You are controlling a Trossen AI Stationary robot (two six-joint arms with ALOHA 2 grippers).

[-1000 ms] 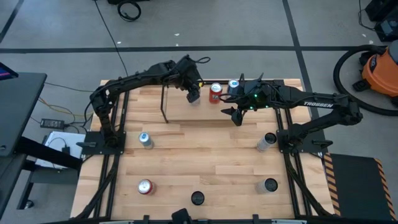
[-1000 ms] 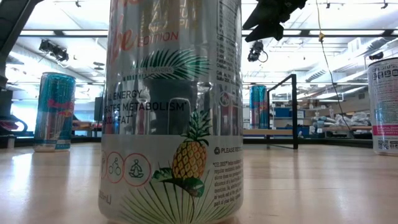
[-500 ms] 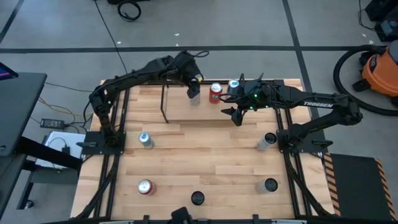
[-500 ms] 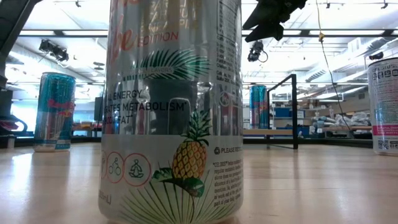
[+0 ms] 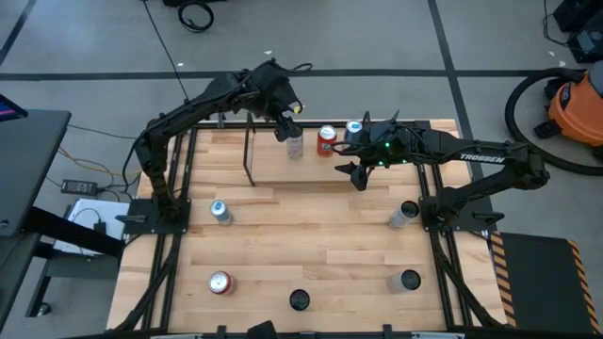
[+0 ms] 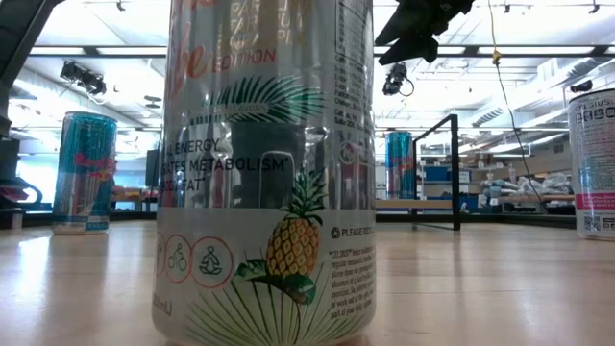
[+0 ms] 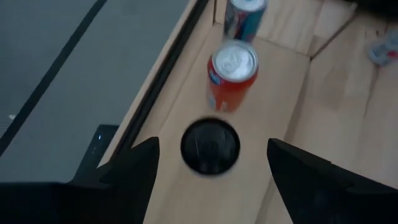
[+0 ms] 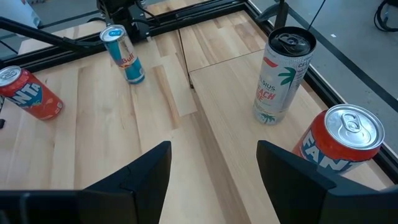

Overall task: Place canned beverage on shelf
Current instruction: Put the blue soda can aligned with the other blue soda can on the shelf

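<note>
The left gripper (image 5: pixel 286 121) is hovering spread over the shelf (image 5: pixel 273 171), directly above a black-topped can (image 7: pixel 210 145) that is standing free on the board between its fingers (image 7: pixel 134 163). At that can's 3 o'clock an orange can (image 5: pixel 327 139) is standing just beside it, with a blue can (image 5: pixel 354 130) beyond, all on the shelf. The right gripper (image 5: pixel 356 175) is hanging spread at the orange can's 5 o'clock, holding nothing. More cans are standing scattered over the table (image 5: pixel 311 245), off the shelf.
</note>
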